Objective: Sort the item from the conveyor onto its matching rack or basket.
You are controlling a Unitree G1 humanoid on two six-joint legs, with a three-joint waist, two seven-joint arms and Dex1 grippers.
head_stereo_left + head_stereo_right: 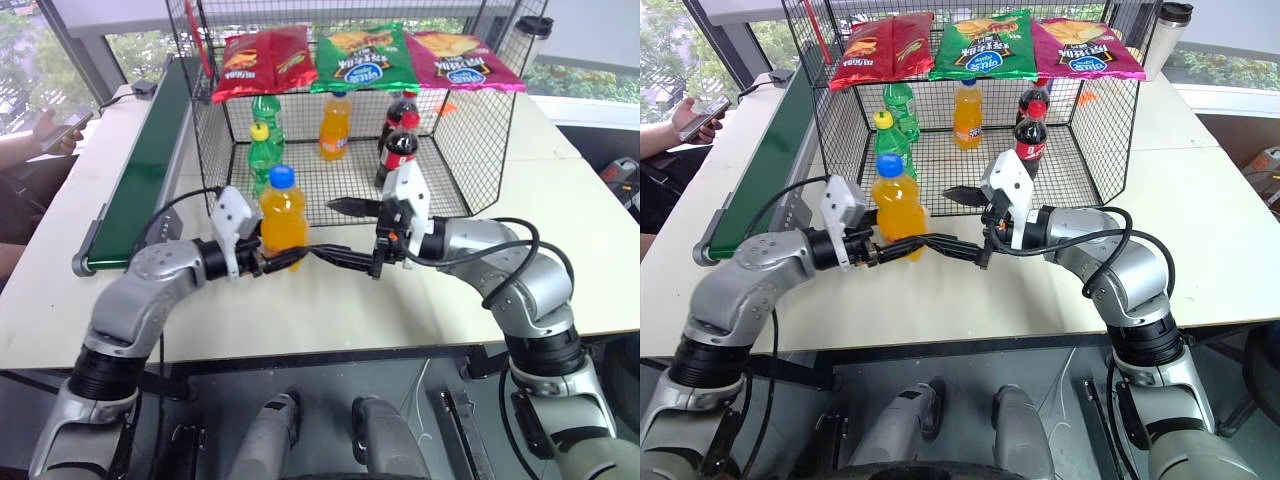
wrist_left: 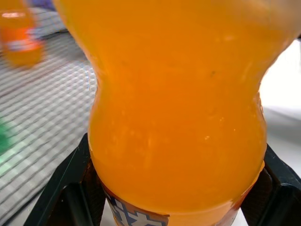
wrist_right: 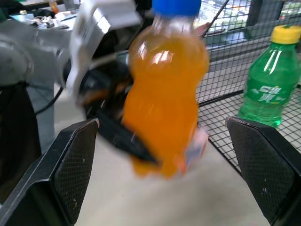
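A small clear plastic bottle of orange soda with a blue screw cap (image 1: 283, 212) is standing upright above the table, just in front of the large black wire-mesh cage (image 1: 460, 150), right of the long dark-green conveyor belt (image 1: 145, 170).

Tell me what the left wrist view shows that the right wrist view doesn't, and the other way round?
Left wrist view alone: a very close look at the orange soda bottle clamped low between the left gripper's fingers, with its label band at the bottom and a second orange bottle standing on the black wire cage's floor.

Right wrist view alone: the held bottle's blue cap, the left gripper from outside, a green soda bottle with a yellow cap in the cage, and the right gripper's fingers spread wide either side.

Both: the held orange bottle and the cage mesh.
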